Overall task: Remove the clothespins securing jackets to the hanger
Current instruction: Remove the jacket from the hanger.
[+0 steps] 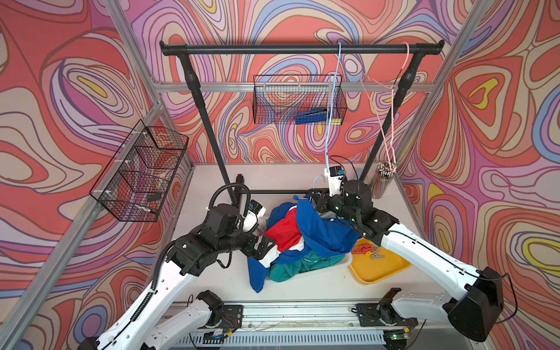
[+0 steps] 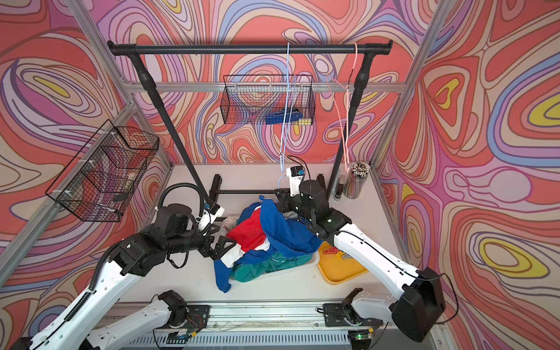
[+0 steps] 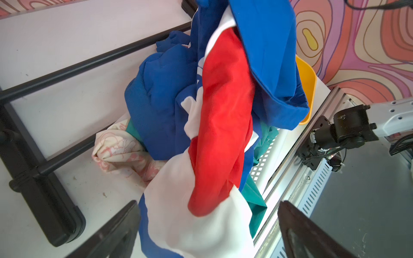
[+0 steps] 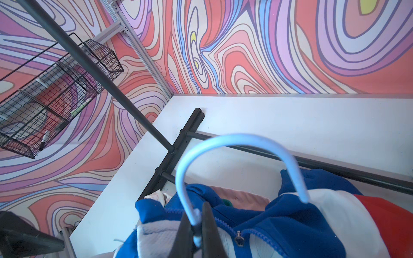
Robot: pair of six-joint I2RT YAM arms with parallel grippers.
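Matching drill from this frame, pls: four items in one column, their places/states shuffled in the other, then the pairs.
Column 1
1. right gripper
2. left gripper
3. pink hanger
4. clothespins

Column 2
A. lying in the yellow tray
B. open, blue-red-white jacket cloth between its fingers
C. shut on the blue hanger hook
D. hanging bare from the black rail

Pairs: 1-C, 2-B, 3-D, 4-A
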